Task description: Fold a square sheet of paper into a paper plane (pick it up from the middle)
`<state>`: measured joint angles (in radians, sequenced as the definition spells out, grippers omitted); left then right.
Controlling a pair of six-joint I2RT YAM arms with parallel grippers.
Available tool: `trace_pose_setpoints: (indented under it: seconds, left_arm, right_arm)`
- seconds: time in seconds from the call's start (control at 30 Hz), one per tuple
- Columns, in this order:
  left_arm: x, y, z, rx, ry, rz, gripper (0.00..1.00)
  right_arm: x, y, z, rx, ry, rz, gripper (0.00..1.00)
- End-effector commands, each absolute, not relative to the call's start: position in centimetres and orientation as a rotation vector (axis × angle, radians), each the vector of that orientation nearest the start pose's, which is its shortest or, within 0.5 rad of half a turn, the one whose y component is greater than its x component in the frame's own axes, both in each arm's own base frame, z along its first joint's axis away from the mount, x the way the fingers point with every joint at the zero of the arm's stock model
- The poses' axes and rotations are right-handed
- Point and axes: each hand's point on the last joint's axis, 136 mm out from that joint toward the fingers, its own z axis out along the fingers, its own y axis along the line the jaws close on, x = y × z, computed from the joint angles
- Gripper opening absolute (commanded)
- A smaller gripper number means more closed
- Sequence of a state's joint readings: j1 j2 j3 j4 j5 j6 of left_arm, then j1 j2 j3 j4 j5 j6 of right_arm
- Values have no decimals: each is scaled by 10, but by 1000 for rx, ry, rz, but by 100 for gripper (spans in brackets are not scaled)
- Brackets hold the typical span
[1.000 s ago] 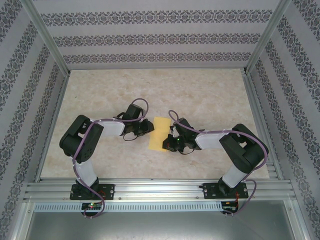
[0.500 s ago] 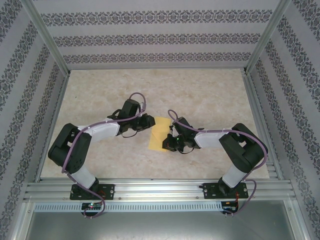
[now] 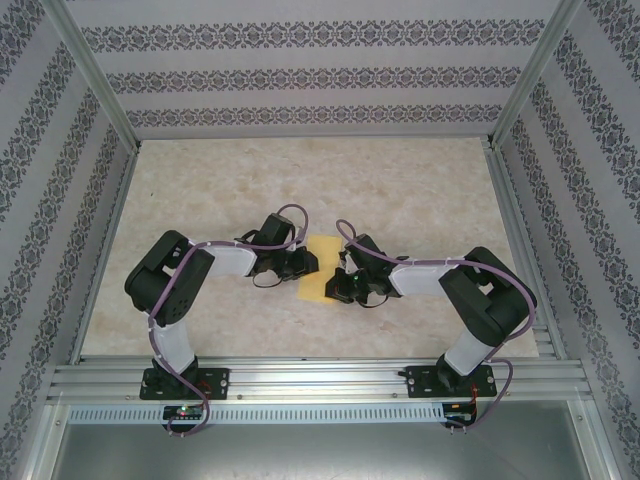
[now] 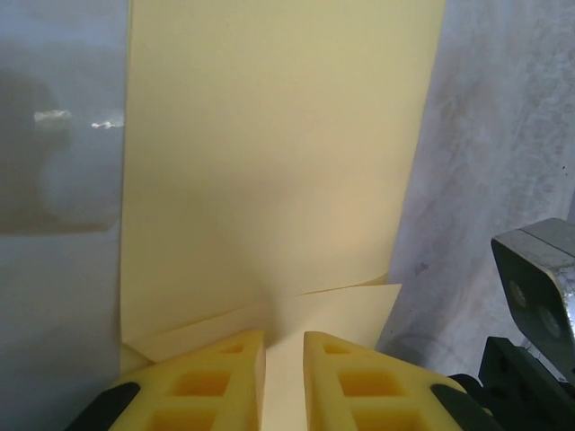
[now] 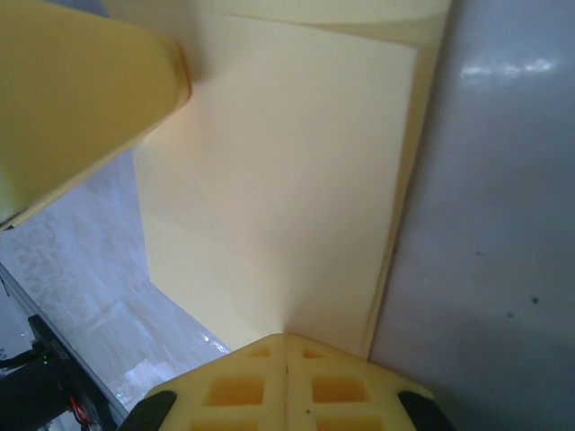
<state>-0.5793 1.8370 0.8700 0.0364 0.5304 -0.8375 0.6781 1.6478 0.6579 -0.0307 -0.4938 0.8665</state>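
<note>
Two arms are working a yellow strip at the middle of the marbled table (image 3: 400, 190). Since half a second ago the left arm has been pulling its elbow in from the left, and the left gripper (image 3: 306, 262) has been sliding from the strip's far-left corner toward the near edge. It is now sitting over the left edge at about mid-length, hiding part of the paper. The right arm and its gripper are staying where they were.

The square sheet of paper (image 3: 322, 268), folded down to a narrow strip, is lying between the two grippers. In the overhead view its long axis is running from far to near, with the near end leaning slightly left.

In the left wrist view the left gripper's yellow fingers (image 4: 216, 382) are standing slightly apart. Paper is showing in the narrow gap between them, and a folded flap is crossing just ahead of the tips. Whether the fingers are touching the sheet cannot be told.

The right gripper (image 3: 338, 287) is meeting the strip's right edge toward the near end. In its own wrist view the jaws are pressing fully together and resting on the paper by that edge, and the sheet is fanning away from the fingertips.
</note>
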Motion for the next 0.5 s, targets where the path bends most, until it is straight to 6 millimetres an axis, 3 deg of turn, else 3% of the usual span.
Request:
trace_pose_setpoints:
  seconds: [0.0, 0.17, 0.47]
  left_arm:
    - [292, -288, 0, -104, 2818, -1035, 19]
    - [287, -287, -6, -113, 2826, -1044, 19]
    - [289, -288, -2, -119, 2812, -1063, 19]
  right_arm:
    - [217, 274, 24, 95, 2899, 1056, 6]
    - [231, 294, 55, 44, 2822, 1106, 7]
    - [250, 311, 43, 74, 2828, 1088, 7]
